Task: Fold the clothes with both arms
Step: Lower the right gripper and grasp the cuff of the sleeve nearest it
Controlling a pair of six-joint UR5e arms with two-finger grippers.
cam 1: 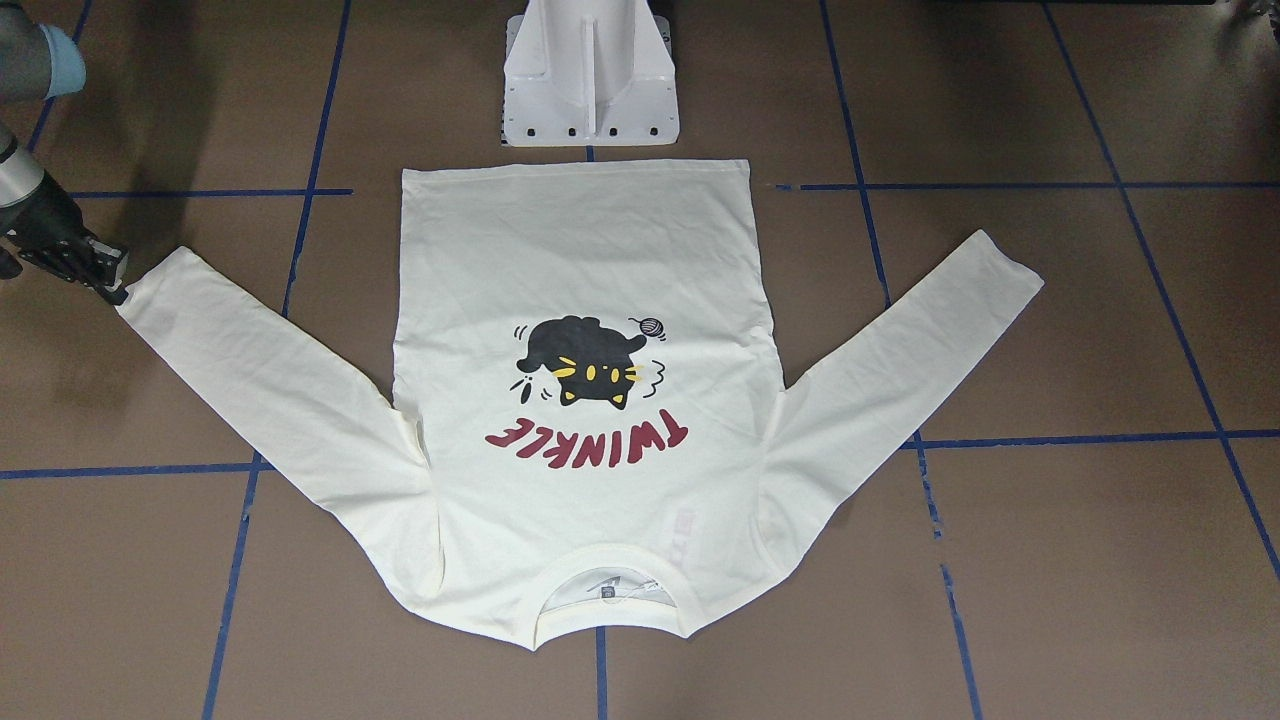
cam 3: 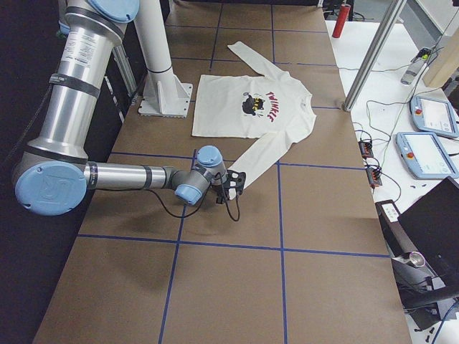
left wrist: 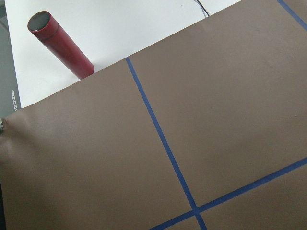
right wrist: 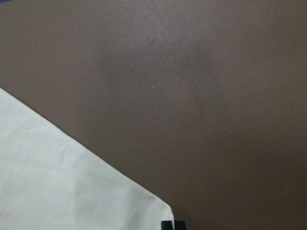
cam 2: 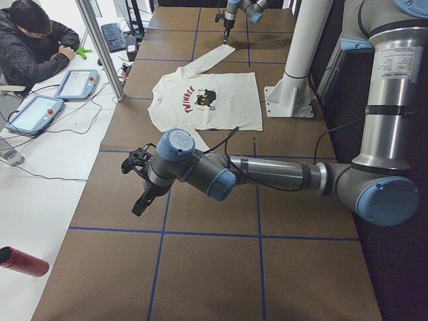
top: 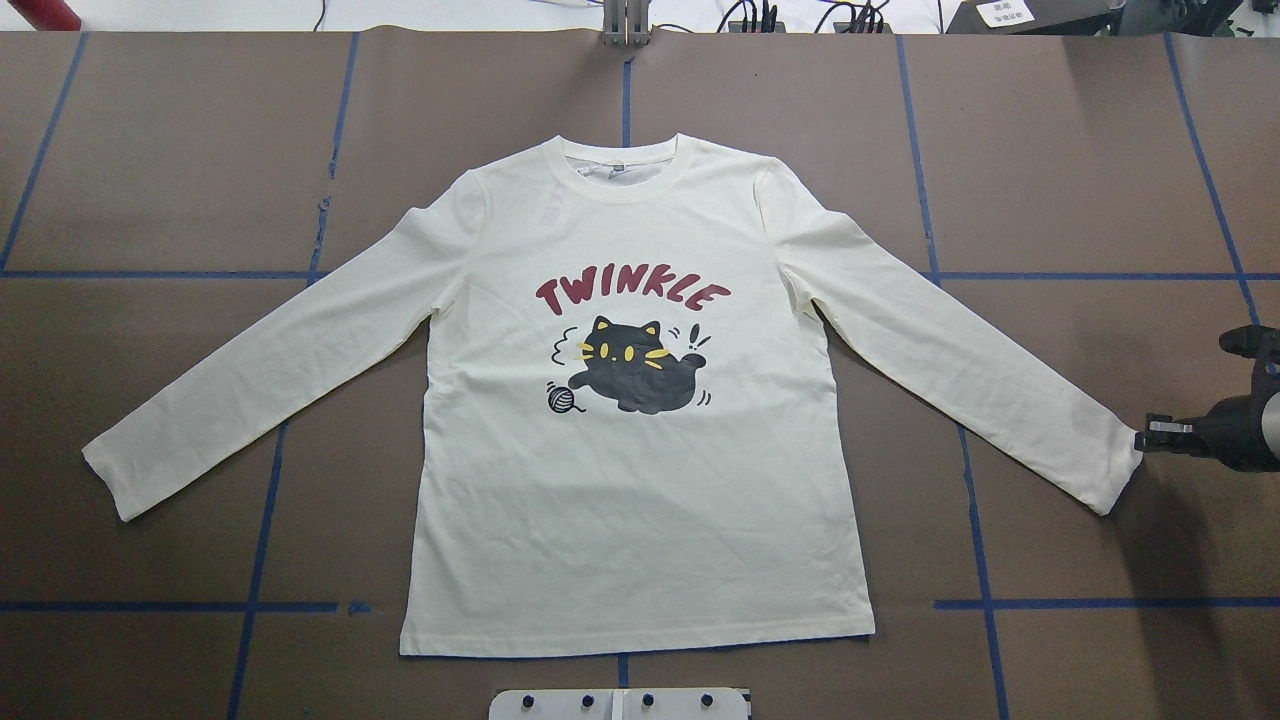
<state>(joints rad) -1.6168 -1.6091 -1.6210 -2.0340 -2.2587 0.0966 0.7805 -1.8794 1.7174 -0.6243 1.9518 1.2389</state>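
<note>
The cream long-sleeved T-shirt lies flat on the brown table with the black cat print and red "TWINKLE" facing up and both sleeves spread out. It also shows in the front view. My right gripper sits low at the cuff corner of the sleeve on my right. In the right wrist view its fingertips stand close together just beside the cuff corner, with the cuff's edge seen between them. My left gripper hangs over bare table far from the shirt. It is open.
The white pedestal base stands just behind the shirt's hem. A red cylinder lies off the table's left end. An operator sits with tablets beyond the table's far side. Blue tape lines cross the brown surface.
</note>
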